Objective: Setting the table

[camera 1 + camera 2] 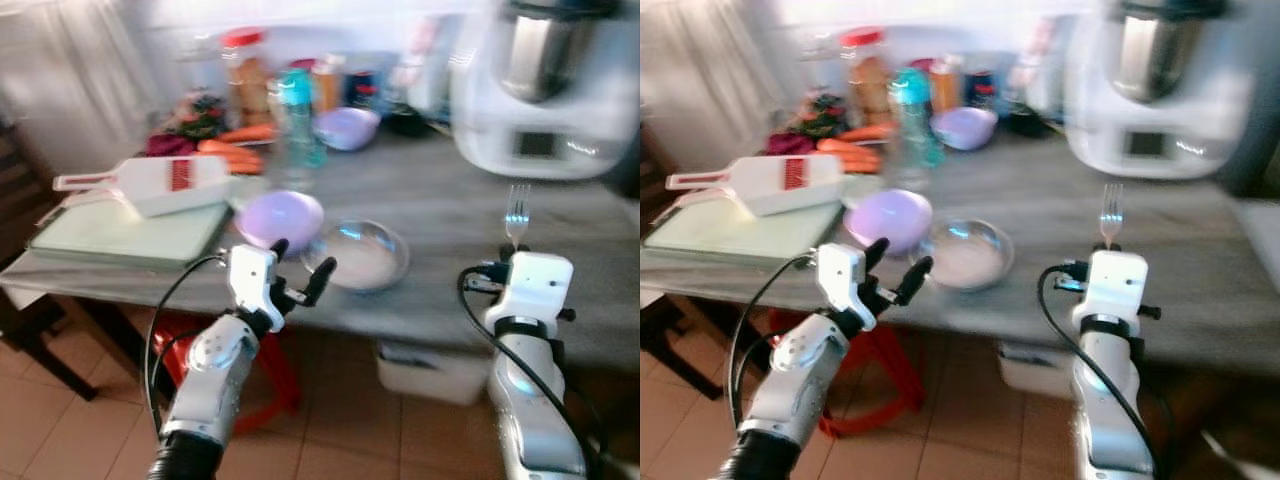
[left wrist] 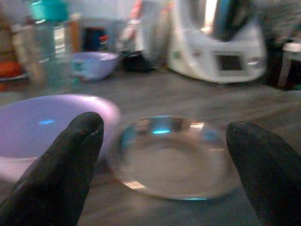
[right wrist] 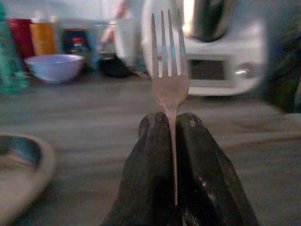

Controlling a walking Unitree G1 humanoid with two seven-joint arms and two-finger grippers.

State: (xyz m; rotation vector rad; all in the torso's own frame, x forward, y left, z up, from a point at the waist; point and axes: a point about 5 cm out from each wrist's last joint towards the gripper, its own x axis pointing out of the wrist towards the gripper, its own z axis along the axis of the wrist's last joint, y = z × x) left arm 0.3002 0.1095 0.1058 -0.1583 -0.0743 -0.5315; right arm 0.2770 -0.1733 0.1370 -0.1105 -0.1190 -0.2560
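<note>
At the near edge of the grey table (image 1: 450, 215), the right claw (image 3: 172, 127) is pinched tight on a fork (image 3: 169, 61). The fork stands straight up with its prongs on top, above the table and to the right of the bowls.

The left claw (image 1: 300, 272) has its two black fingers (image 2: 66, 165) spread wide apart, with nothing between them. It hangs just in front of a metal bowl (image 1: 357, 254) that sits near the table's edge. A purple bowl (image 1: 280, 217) sits right beside the metal one, on its left (they look close enough to touch, but it is too blurry to be sure).

Farther left lies a pale green cutting board (image 1: 125, 233) with a white slicer (image 1: 150, 183) on top. At the back are carrots (image 1: 235, 150), a water bottle (image 1: 297, 125) with a teal cap, another purple bowl (image 1: 347, 127) and a big white kitchen machine (image 1: 545, 90). A red stool (image 1: 265, 365) stands under the table.
</note>
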